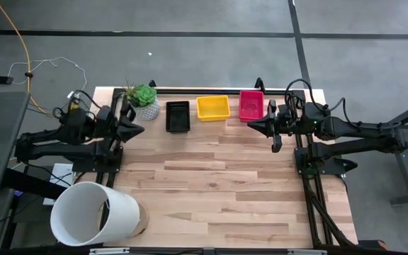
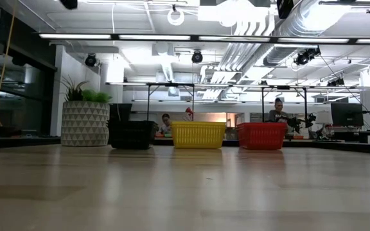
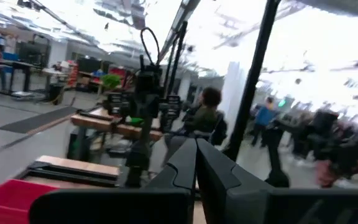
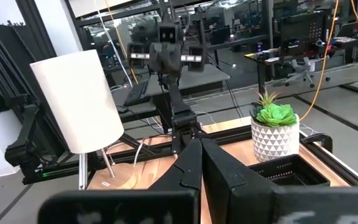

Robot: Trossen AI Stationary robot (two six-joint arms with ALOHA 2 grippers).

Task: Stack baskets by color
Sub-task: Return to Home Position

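Baskets, small, rectangular, of perforated plastic, sorted by colour and ranged in one row along the 12 o'clock edge of the light wooden table (image 1: pixel 218 184): black basket stack (image 1: pixel 178 116) toward 11 o'clock, yellow basket stack (image 1: pixel 212 108) at 12, pink-red basket stack (image 1: pixel 251 105) toward 1. Set apart from one another, upright and level in the low view. Number of baskets nested in each colour not determinable. Sorting judged complete from the lie of the row.

Left gripper (image 1: pixel 139 129) at 8 o'clock of the black basket stack, near but apart, fingers (image 3: pixel 180 167) pressed together on nothing. Right gripper (image 1: pixel 252 125) at 6 o'clock of the pink-red basket stack, just beside it from overhead, fingers (image 4: pixel 188 167) likewise closed and empty. Both high above the boards; neither seen in the low view.

White patterned pot with green plant (image 1: pixel 144 103) at 9 o'clock of the black basket stack, just beside it. Large white cylindrical lampshade (image 1: pixel 94 212) at the table's 7 o'clock corner. People at desks in the room beyond.

Step in hand judged as retreat to rest. Recommended: lift first, then draw each arm back toward its own side, 9 o'clock for the left, 3 o'clock for the right. Hold fingers closed throughout. Sweep nothing across the row. On the left, give the plant a wide berth.
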